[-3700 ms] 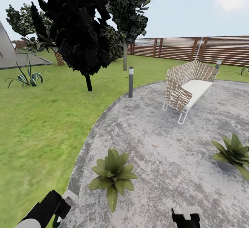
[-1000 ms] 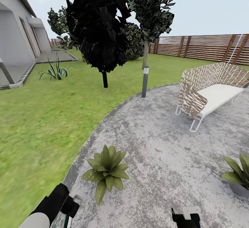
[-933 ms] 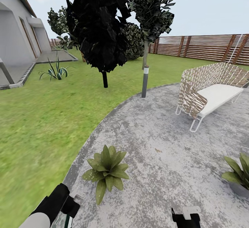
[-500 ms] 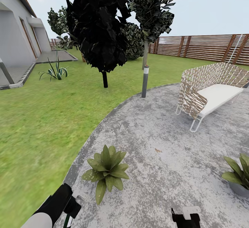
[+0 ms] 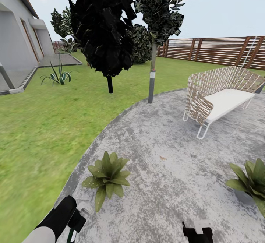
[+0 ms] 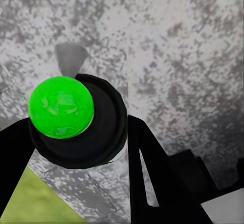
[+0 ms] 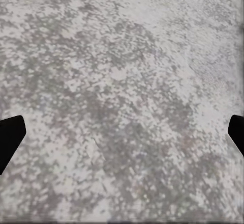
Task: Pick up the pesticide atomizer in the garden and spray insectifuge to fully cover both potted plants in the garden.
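Two potted plants stand on the round grey paving (image 5: 173, 151): one (image 5: 106, 176) near its left rim, just ahead of my left arm, and another (image 5: 252, 178) at the right edge of the head view. My left gripper (image 5: 75, 219) is shut on the pesticide atomizer (image 6: 76, 122), whose black body has a bright green round top; a slim dark green part (image 5: 73, 234) shows under the gripper. In the left wrist view the black fingers (image 6: 152, 178) flank it. My right gripper (image 7: 122, 132) hangs open over bare paving, low at the view's bottom (image 5: 197, 232).
A wicker seat (image 5: 217, 95) with a white cushion stands at the back right. A grey lamp post (image 5: 151, 84) and dark trees (image 5: 103, 25) line the paving's far rim. Lawn (image 5: 40, 132) spreads left, toward a house (image 5: 18, 40). The slat fence (image 5: 221, 51) closes the back.
The whole picture has shifted a little: plants, seat and post now sit higher and further left, so the camera moved. My left gripper still holds the atomizer; the right stays open.
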